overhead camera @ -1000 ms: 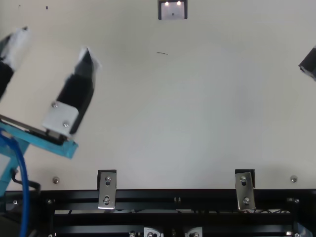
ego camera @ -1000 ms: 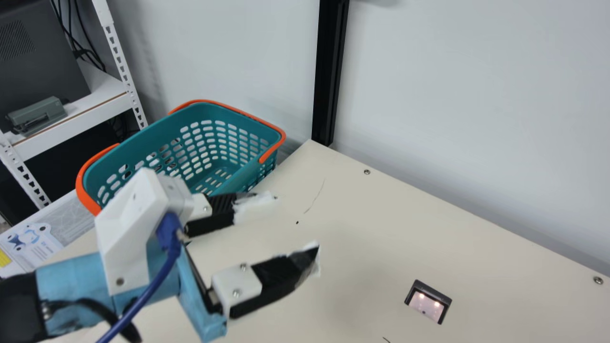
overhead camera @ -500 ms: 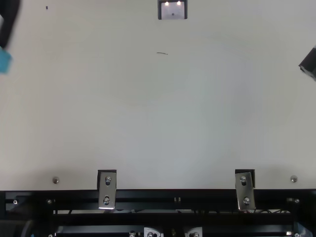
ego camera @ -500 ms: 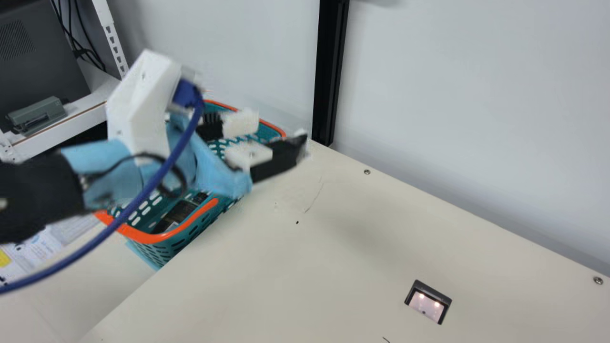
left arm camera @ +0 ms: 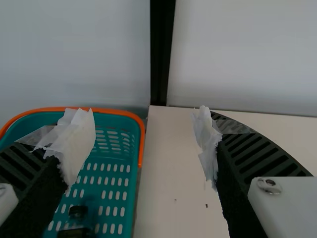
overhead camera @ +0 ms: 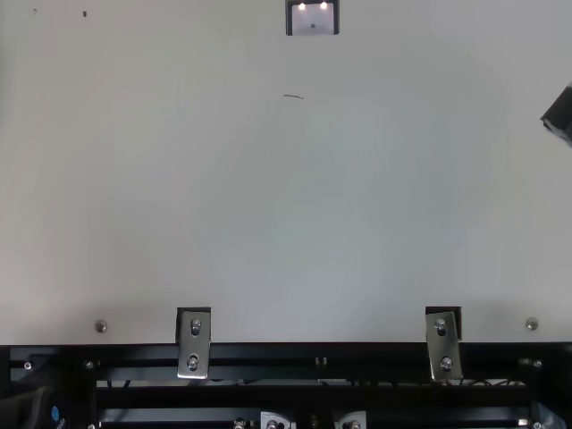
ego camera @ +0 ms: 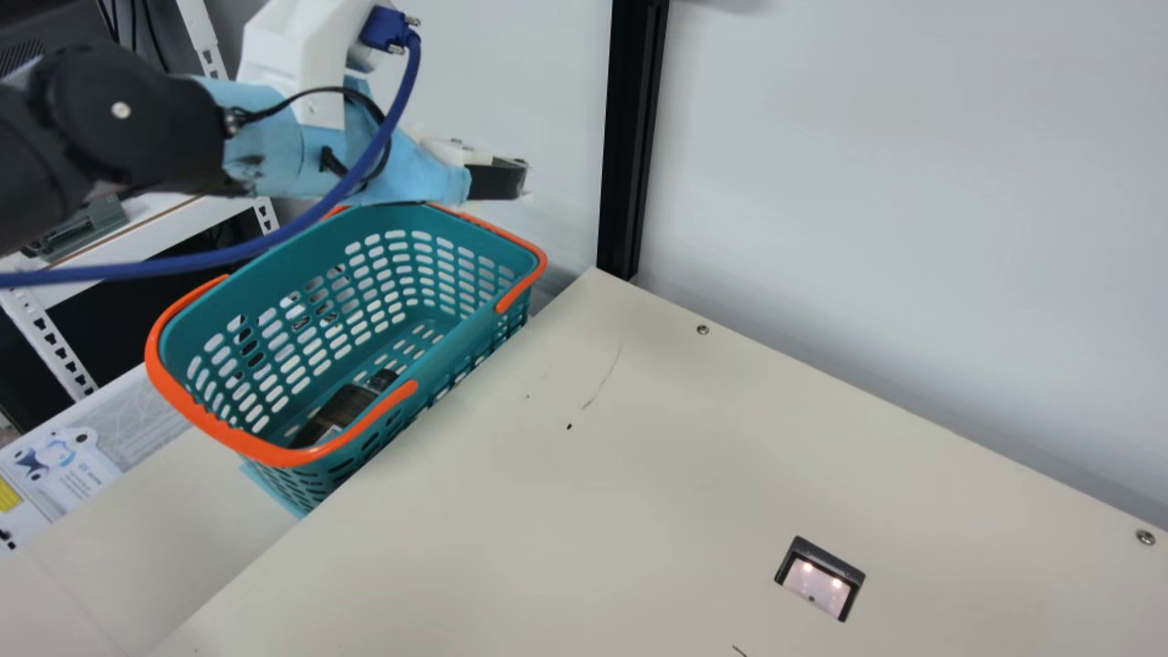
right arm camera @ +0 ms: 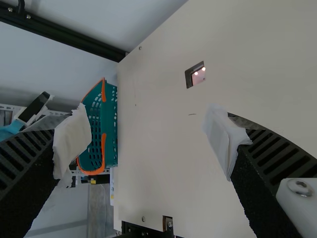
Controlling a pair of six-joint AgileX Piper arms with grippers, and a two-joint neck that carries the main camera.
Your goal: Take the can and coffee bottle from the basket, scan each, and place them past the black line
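Main view: my left gripper (ego camera: 497, 179) is raised at the basket's wall-side end. Left wrist view: both its fingers (left arm camera: 247, 151) stand wide apart, nothing between them, torn white wrap (left arm camera: 79, 144) on the tips. Right wrist view: the fingers (right arm camera: 277, 153) of my right gripper (overhead camera: 559, 114) are likewise apart, tips wrapped in white, gap unfilled; the top view catches part of it at the right edge. Next outward, the teal basket (ego camera: 474, 342), orange handles, beside the table (ego camera: 511, 511). Inside, the dark coffee bottle (ego camera: 339, 412) lies on its side near the table-side wall. Long axis roughly parallel to that long wall; cap end (ego camera: 383, 378) points toward the wall-side end where the black post (ego camera: 630, 137) stands. Comparison of views: main gives bottle body and cap together with the basket floor; left wrist gives cap and part of the body, dim; right wrist gives the basket's outer table-facing side, with my left gripper beyond it. Farther out, the black-framed scanner (ego camera: 819, 578) has two lit spots; top view adds the metal rail (overhead camera: 268, 354) along the table edge and a short dark mark (overhead camera: 293, 96) near the scanner.
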